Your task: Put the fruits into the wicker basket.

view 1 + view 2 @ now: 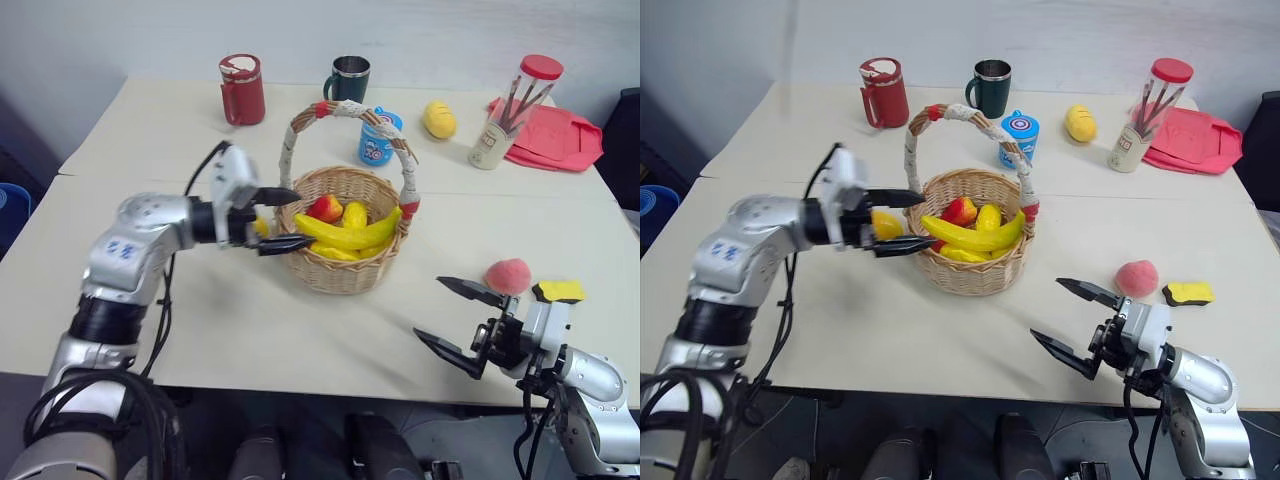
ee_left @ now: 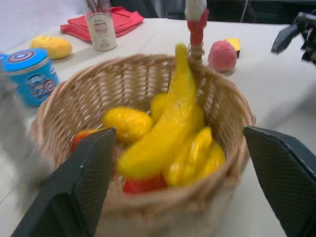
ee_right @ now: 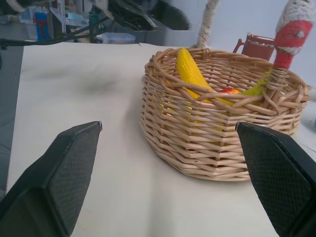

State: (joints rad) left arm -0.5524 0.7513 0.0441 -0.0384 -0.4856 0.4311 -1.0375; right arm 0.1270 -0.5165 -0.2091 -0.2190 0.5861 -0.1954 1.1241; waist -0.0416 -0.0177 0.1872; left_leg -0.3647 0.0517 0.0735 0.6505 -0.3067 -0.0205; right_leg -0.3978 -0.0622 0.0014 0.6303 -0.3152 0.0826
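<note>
star-in-rings shield emblem on the blue can's lid [image 2: 23, 57], small label on the pencil jar [image 2: 101, 30] unreadable, no legible words

arms [image 1: 135, 245]: silver shells, black joints, black cables | fingers [image 1: 468, 290] — black, pointed

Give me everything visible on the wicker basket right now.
The basket is round, tan woven wicker with a tall arched handle wrapped in white and red bands. It stands upright mid-table, holding a banana, a red-orange mango and smaller yellow pieces. The left claw, open, sits at its rim.
</note>
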